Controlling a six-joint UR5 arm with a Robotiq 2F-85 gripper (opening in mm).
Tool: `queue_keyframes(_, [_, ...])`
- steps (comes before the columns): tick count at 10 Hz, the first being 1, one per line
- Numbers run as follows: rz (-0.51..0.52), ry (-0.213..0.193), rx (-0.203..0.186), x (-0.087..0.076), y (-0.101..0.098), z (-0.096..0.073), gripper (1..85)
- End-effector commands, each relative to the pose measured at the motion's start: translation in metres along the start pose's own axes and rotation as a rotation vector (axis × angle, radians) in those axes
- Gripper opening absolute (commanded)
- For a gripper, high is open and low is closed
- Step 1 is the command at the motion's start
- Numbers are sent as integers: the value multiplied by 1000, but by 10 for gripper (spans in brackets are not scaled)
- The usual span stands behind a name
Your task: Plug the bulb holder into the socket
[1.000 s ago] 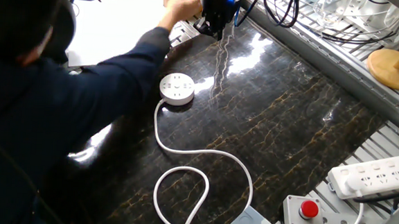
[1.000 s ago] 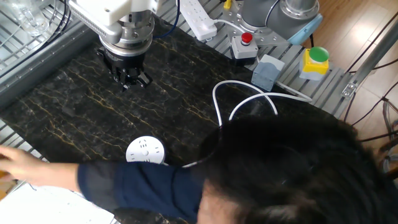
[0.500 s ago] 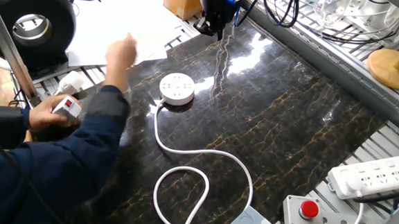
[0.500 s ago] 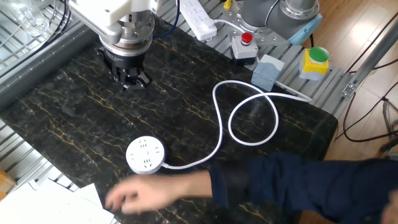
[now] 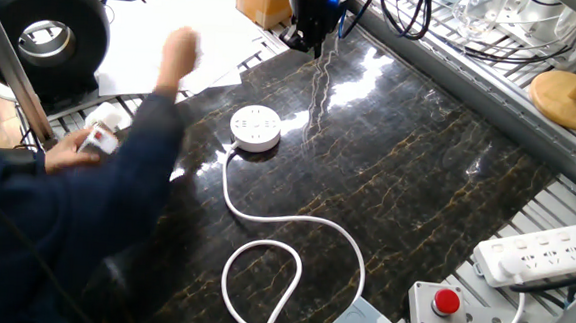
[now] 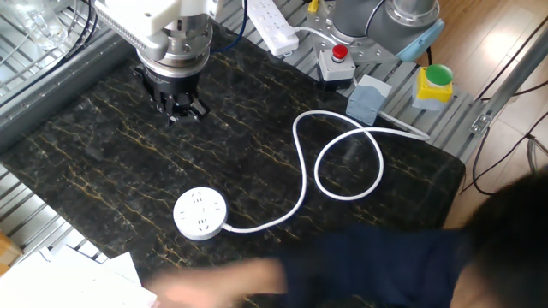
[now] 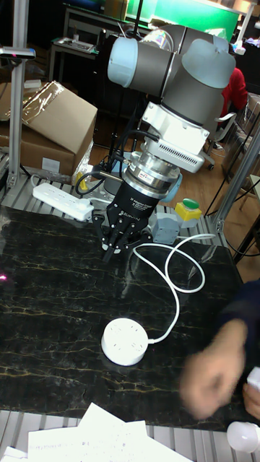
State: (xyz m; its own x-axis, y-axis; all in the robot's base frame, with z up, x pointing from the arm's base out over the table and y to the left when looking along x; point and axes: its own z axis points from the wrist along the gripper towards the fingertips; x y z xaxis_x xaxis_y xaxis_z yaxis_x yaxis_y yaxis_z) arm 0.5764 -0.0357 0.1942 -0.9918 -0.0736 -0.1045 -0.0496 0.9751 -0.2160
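The round white socket (image 5: 256, 128) (image 6: 200, 214) (image 7: 125, 341) lies flat on the dark marble table, and its white cord (image 5: 294, 222) runs off in a loop. My gripper (image 5: 313, 41) (image 6: 181, 111) (image 7: 118, 249) hangs above the table's far edge, well away from the socket. It is closed, with nothing between its fingers. A person's hand off the table's left side holds the small white bulb holder (image 5: 97, 140) with a red spot; it is blurred. The other fixed view does not show it.
A person's blurred arm (image 5: 115, 201) (image 6: 342, 269) reaches over the table's near side. A power strip (image 5: 538, 255) (image 6: 272, 26), a grey box with a red button (image 5: 439, 306) (image 6: 336, 62), a grey plug block (image 6: 368, 98) and a yellow box (image 6: 434, 84) sit on the rail. A white bulb (image 7: 242, 437) lies nearby.
The person's arm has pulled back from near my gripper to the table's side, with the bulb holder now in one hand. The other hand is waving. My gripper and the socket have not moved.
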Motion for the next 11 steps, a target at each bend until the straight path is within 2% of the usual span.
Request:
queue_keyframes(1, [50, 40, -76, 10, 19, -4, 13])
queue_keyframes(2, [101, 67, -149, 15, 40, -8, 13])
queue_keyframes(3, [123, 74, -163, 16, 47, -9, 13])
queue_keyframes(4, [167, 78, -197, 16, 61, -11, 13])
queue_keyframes(6, [282, 77, -290, 8, 97, -17, 13])
queue_keyframes(7, [283, 59, -258, 4, 91, -14, 13])
queue_keyframes(9, [210, 40, -145, 2, 59, -9, 13])
queue_keyframes(10, [197, 42, -134, 3, 54, -9, 13])
queue_keyframes(11, [209, 43, -151, 2, 59, -10, 13])
